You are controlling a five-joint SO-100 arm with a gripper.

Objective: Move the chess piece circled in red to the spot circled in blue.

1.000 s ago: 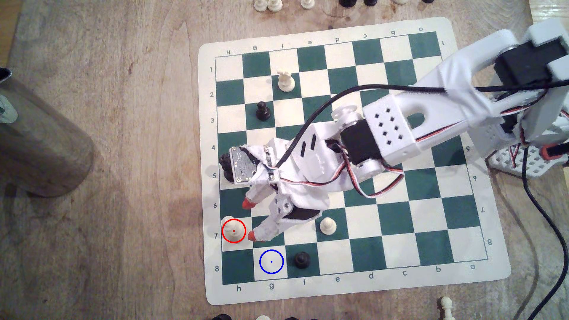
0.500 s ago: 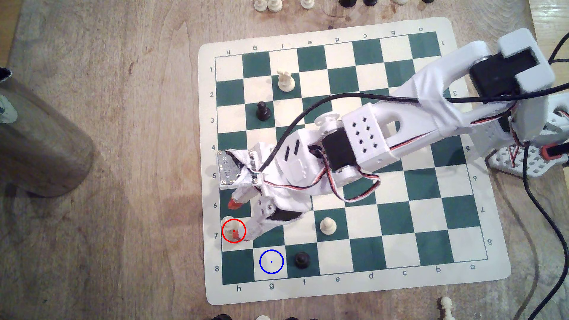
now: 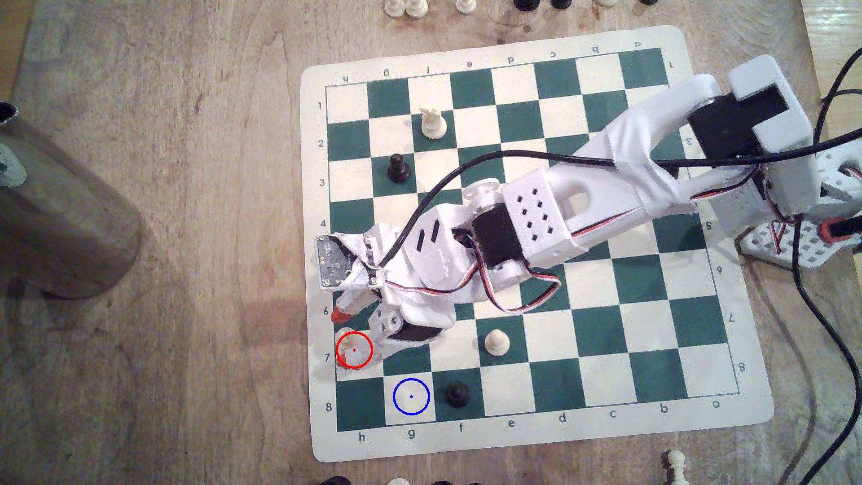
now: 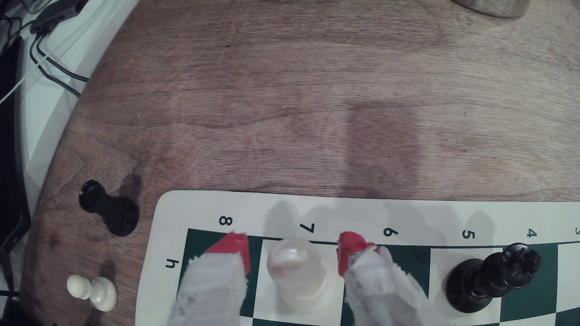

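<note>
Cream-white chess piece circled in red [image 3: 347, 347] stands upright on the cream square h7, at the edge of the green-and-cream board [image 3: 606, 410] on the exterior view's left, one row up from the near corner. Its long axis is vertical: the broad round base sits flat on the square and the small top, which shows a slot in the wrist view [image 4: 293, 266], points straight up. It does not lean.

The fingers [image 3: 339, 338] are spread wide and sit on either side of this piece. In the wrist view one red-tipped finger [image 4: 233, 250] lies over the green square h8 and the other [image 4: 350, 252] over the green square h6, with the piece between them. A clear gap shows on the h8 side; on the h6 side the red tip is just beside the piece's body, and whether it touches cannot be told. Nothing is gripped. Both fingers are wrapped in white cloth behind the red tips.

The spot circled in blue [image 3: 411, 396] is the cream square g8, diagonally next to h7 toward the near edge in the exterior view, and it is bare. A black pawn [image 3: 457, 393] stands on f8 just beside it. A cream pawn [image 3: 496, 342] stands on e7, and a black king [image 4: 489, 276] stands on h5, near the fingers. The board lies on a wooden counter [image 3: 163, 373].
</note>
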